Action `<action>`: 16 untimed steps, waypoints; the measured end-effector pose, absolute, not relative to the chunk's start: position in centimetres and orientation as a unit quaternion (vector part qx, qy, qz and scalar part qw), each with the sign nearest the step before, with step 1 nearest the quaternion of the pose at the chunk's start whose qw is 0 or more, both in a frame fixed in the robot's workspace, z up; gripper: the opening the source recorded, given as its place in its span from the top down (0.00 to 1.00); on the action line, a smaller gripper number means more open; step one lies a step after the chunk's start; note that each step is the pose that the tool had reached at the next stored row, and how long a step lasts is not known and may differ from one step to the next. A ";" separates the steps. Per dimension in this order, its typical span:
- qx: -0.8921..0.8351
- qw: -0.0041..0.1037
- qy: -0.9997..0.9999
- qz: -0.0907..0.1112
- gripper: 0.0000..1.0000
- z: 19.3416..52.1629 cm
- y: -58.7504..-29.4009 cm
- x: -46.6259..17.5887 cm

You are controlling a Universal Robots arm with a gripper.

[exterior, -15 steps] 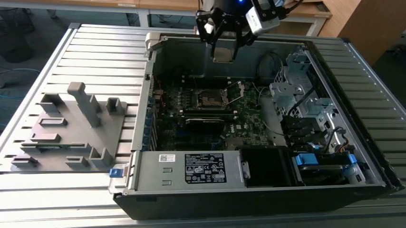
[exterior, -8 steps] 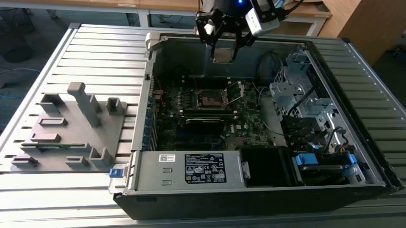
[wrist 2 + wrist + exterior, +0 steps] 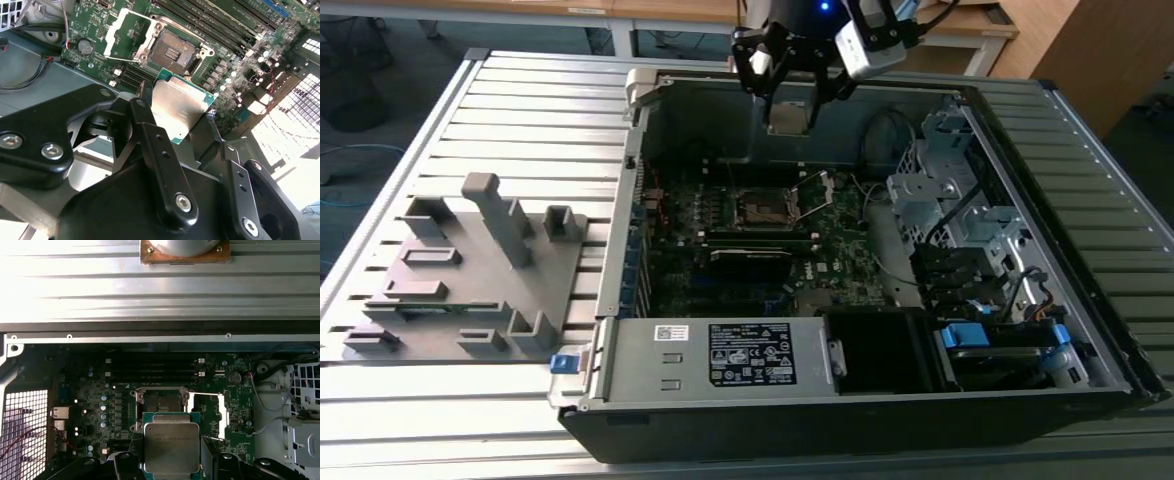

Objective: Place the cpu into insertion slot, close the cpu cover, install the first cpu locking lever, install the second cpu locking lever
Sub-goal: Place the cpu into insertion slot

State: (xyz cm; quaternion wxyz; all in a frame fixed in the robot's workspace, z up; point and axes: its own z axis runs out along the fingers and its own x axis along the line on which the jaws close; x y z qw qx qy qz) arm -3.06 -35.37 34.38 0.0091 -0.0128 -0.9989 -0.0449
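End effector [image 3: 790, 108] with its two black fingers [image 3: 146, 117] closed against opposite edges of the cpu [image 3: 787, 118], which it holds flat, metal top facing the wrist cameras, clear of every surface. In the exterior view the cpu hangs high over the far part of the open computer case [image 3: 670, 120], above the green motherboard [image 3: 761, 265] and well apart from it. The insertion slot [image 3: 763, 208] lies bare below, its dark centre exposed inside the silver rim; in the first wrist view the slot [image 3: 161, 402] sits just beyond the held chip [image 3: 171, 447], and in the second wrist view it [image 3: 172, 51] appears likewise past the chip's edge. The cpu cover [image 3: 819, 193] is swung up and away from the slot, standing at the side of it toward the exterior view's right; the first wrist view shows its cut-out frame [image 3: 207, 410] beside the socket. The case rests on a slatted metal bench [image 3: 520, 110], with a grey fixture [image 3: 467, 270] lying on the bench toward the exterior view's left.
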 end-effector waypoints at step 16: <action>-0.013 0.009 -0.999 -0.045 0.46 33.6 -35.4 -3.1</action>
